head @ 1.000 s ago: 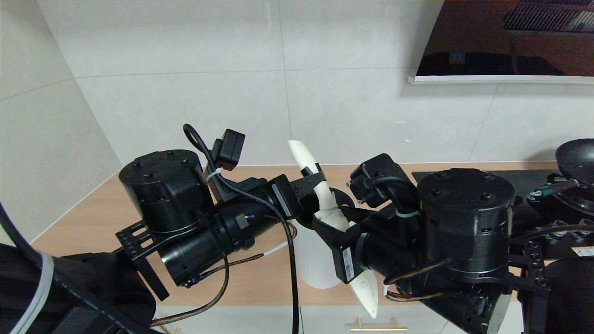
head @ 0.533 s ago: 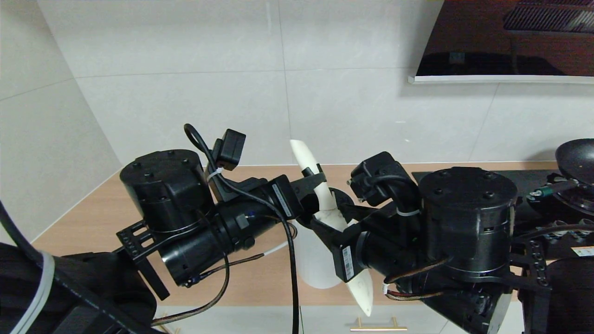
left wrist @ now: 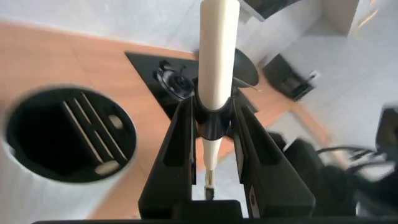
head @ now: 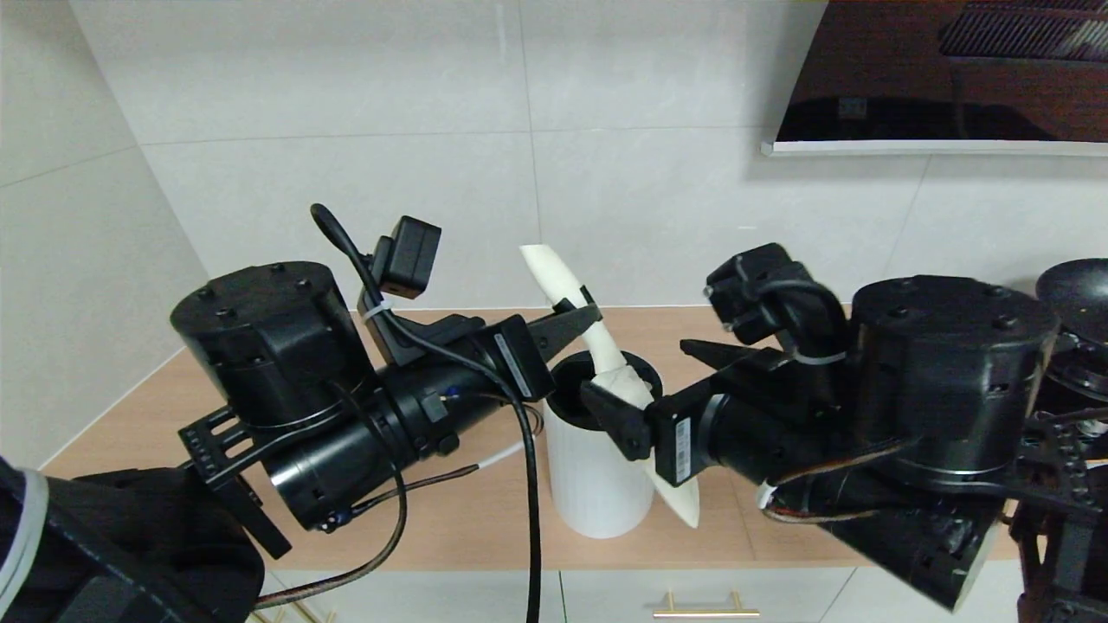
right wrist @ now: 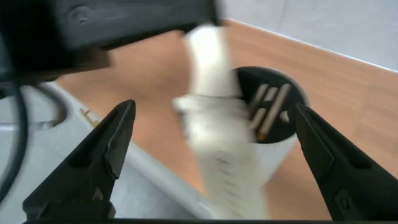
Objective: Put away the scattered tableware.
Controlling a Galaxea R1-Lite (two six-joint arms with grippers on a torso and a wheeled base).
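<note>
Our right gripper [head: 642, 372], closed round the one white knife [head: 554, 277] a second ago, now gapes wide and has drawn off to the right of the white holder [head: 597, 493]. Our left gripper [left wrist: 214, 121] alone pinches the handle, knife slanting across the holder's mouth, blade low at its right side. Each gripper bears one sticker, print unreadable.

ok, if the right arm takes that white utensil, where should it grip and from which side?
Probably the narrow handle of the white utensil, just below where the left gripper clamps it. It hangs tilted, handle up, near the holder. The right gripper, open, can close across it from the robot's right.
</note>
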